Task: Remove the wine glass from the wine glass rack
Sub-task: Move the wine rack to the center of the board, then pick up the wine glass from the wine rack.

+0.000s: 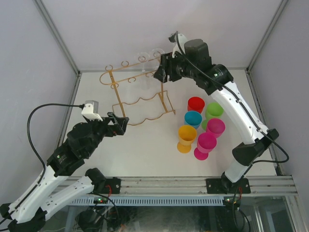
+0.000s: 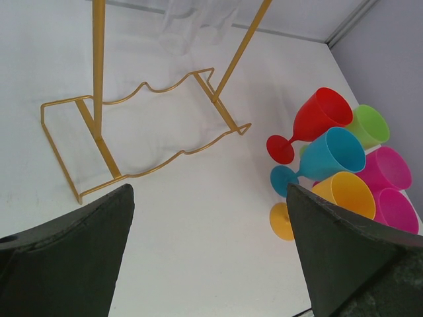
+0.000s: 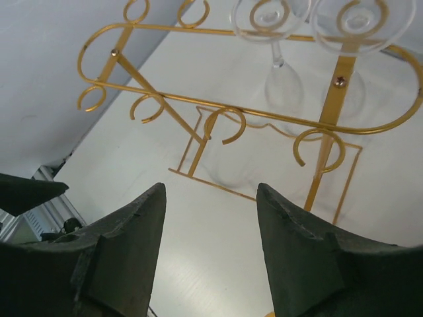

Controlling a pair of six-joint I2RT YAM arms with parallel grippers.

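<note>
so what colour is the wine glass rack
Gold all over. The wine glass rack shows best in the right wrist view.

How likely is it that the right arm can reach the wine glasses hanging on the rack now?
Probably yes. The right gripper is open and empty, facing the wine glasses hanging on the wine glass rack. Only its thin wire lies near the path.

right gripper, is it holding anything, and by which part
Nothing is held. The right gripper is open and empty, facing the rack, where the wine glasses hang by their feet. The left gripper is open and empty too.
</note>
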